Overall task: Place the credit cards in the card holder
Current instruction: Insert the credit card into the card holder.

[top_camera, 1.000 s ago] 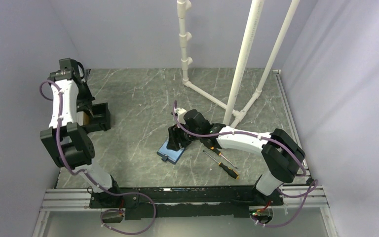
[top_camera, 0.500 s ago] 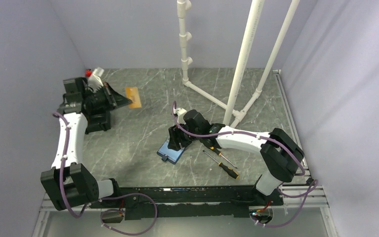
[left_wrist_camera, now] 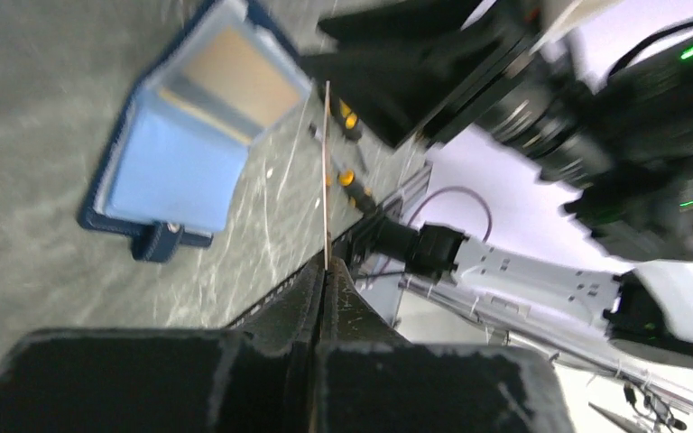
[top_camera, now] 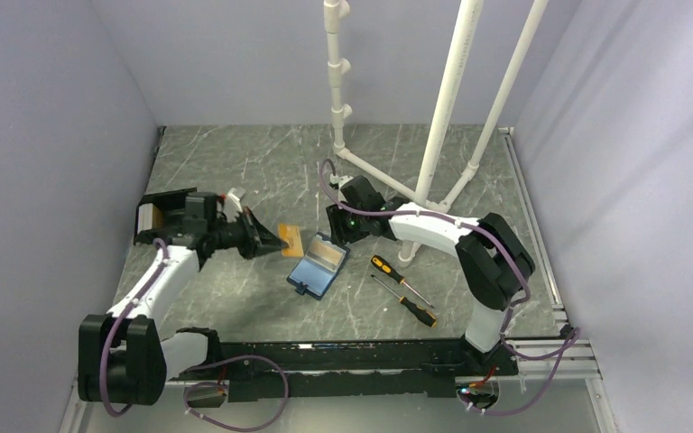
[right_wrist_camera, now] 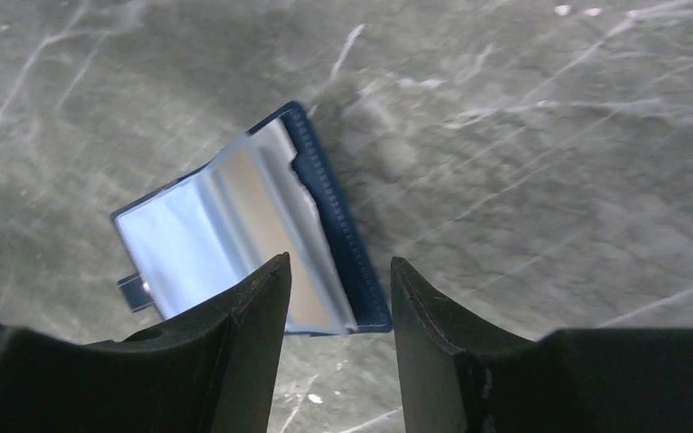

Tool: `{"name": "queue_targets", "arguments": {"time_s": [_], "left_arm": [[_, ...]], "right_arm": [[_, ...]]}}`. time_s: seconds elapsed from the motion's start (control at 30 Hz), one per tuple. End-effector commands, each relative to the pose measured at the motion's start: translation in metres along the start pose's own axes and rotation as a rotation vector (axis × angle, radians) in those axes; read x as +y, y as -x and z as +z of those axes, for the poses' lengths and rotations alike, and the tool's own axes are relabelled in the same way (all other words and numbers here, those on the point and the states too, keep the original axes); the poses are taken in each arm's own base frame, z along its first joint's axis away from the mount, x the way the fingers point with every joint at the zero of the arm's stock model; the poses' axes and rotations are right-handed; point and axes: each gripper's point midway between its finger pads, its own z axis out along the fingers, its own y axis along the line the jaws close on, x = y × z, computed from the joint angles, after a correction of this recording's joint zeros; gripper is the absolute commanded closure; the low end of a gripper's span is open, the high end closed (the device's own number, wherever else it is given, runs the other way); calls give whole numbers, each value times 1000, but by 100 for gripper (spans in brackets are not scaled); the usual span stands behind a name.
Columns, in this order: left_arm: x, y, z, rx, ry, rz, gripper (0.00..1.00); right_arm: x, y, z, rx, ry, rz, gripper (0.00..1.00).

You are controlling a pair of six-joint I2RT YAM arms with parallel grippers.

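Spanning the frame between lavender walls (top_camera: 45, 108) (white pipes (top_camera: 442, 108) upper centre), a grey marbled worktop (top_camera: 235, 171) bears the open card holder (top_camera: 318, 265) mid-frame. The left pincer (top_camera: 271, 242) clamps an orange credit card (top_camera: 291, 241) just left of it; the right pincer (right_wrist_camera: 338, 271) is parted and empty.

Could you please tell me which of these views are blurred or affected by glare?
Top external view: sharp and evenly lit. Left wrist view: smeared by blur, the card holder soft-edged, the right side washed out white. Right wrist view: pale sheen across the holder's clear sleeves, marble table slightly soft.
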Motion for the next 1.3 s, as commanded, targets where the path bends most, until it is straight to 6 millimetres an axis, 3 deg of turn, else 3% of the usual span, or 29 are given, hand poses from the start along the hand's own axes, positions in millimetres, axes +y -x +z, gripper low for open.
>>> {"name": "queue_targets", "arguments": {"time_s": [0.0, 0.1, 0.27, 0.43, 0.53, 0.73, 0.93, 1.27], "left_arm": [[-19, -20, 22, 9, -73, 20, 100], [-6, -33, 34, 30, -40, -2, 100], [11, -46, 52, 32, -5, -68, 100], [29, -57, 71, 68, 31, -78, 100], [43, -61, 79, 92, 45, -66, 100], [55, -71, 78, 109, 42, -27, 100], [68, -78, 74, 114, 87, -21, 100], [81, -84, 76, 94, 93, -126, 100]], "right_arm": [[-9, 16, -1, 20, -61, -52, 52], [-6, 7, 5, 58, -6, -54, 46], [5, -8, 11, 90, 84, -27, 46], [-7, -25, 17, 102, 29, 36, 54], [-13, -34, 17, 94, 8, 69, 65], [-16, -48, 7, 60, 2, 122, 76], [-8, -57, 8, 64, 60, 135, 77], [-11, -62, 12, 70, 58, 116, 78]]}}
